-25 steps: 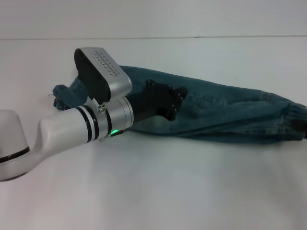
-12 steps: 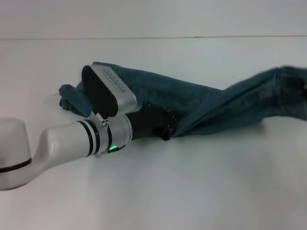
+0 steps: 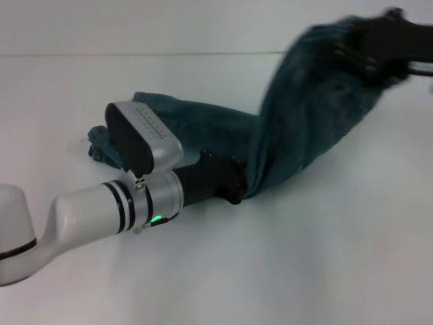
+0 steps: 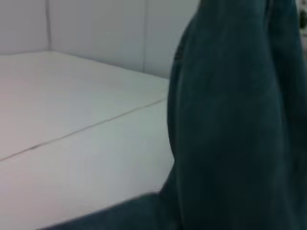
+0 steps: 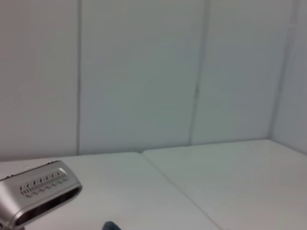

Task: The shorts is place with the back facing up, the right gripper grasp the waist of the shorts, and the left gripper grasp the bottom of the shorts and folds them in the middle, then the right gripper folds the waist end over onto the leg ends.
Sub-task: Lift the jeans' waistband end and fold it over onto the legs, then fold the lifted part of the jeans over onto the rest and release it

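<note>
The blue-green denim shorts [image 3: 298, 128] lie folded lengthwise on the white table, their leg ends [image 3: 100, 145] flat at the left. The waist end hangs in the air at the upper right, and my right gripper [image 3: 382, 37] is shut on it, blurred by motion. The lifted cloth bends up from the table beside my left gripper [image 3: 233, 186], whose black body rests low against the shorts' middle. The left wrist view shows the denim [image 4: 230, 120] rising steeply close to the camera. In the right wrist view, a small tip of denim [image 5: 110, 225] shows at the edge.
A white table [image 3: 284, 271] with a seam line near the back meets pale wall panels [image 5: 144, 72]. The left arm's silver camera housing [image 5: 41, 189] shows in the right wrist view. Bare tabletop lies in front of the shorts.
The right gripper has raised the waist end from table level to high at the upper right, swinging it leftward. The left gripper has slid slightly nearer and stays at the shorts' middle.
</note>
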Robot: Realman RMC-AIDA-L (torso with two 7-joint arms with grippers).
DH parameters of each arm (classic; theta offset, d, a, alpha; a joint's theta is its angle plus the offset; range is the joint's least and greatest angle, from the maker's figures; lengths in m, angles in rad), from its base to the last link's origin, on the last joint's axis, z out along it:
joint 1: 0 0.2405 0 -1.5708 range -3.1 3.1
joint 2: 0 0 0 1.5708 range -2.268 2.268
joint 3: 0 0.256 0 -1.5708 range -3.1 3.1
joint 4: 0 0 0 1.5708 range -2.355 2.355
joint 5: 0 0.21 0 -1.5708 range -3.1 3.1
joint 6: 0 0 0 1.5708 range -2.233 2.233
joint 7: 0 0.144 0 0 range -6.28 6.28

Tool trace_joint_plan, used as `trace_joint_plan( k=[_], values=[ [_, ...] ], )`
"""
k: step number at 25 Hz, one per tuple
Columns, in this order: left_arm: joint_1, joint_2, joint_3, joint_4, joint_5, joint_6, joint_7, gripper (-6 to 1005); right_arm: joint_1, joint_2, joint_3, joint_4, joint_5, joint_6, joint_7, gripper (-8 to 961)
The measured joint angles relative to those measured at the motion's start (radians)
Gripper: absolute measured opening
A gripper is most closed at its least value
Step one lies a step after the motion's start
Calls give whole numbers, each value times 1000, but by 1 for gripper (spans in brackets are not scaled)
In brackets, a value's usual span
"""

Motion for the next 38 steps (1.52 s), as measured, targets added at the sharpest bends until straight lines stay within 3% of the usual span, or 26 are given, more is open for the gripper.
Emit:
trace_joint_plan(
  k=[4,8,12,17,22,26,32,35,38],
  values=[
    [51,0,-89,22,-28,41,49,15,82,-1,-111,54,-26,73,8,50],
    [129,0,-318,28,-30,133,132,15,144,-1,-202,100,-42,132,10,51],
    [263,6,-550,81,-20,273,166,14,199,-1,-251,143,-56,172,10,53],
    [404,3,-712,123,1,429,169,14,282,-2,-298,210,-88,219,4,55],
    [484,0,-867,118,78,526,177,15,378,0,-348,311,-100,265,-14,57],
    [521,1,-960,115,187,578,175,15,435,5,-389,377,-100,314,-29,59],
    [548,1,-1009,111,266,613,174,15,469,10,-469,407,-94,373,-34,61],
    [549,2,-1017,106,281,617,174,14,470,10,-489,408,-93,378,-31,266],
    [543,3,-1018,101,292,616,174,14,467,10,-500,407,-92,384,-31,321]
  ],
)
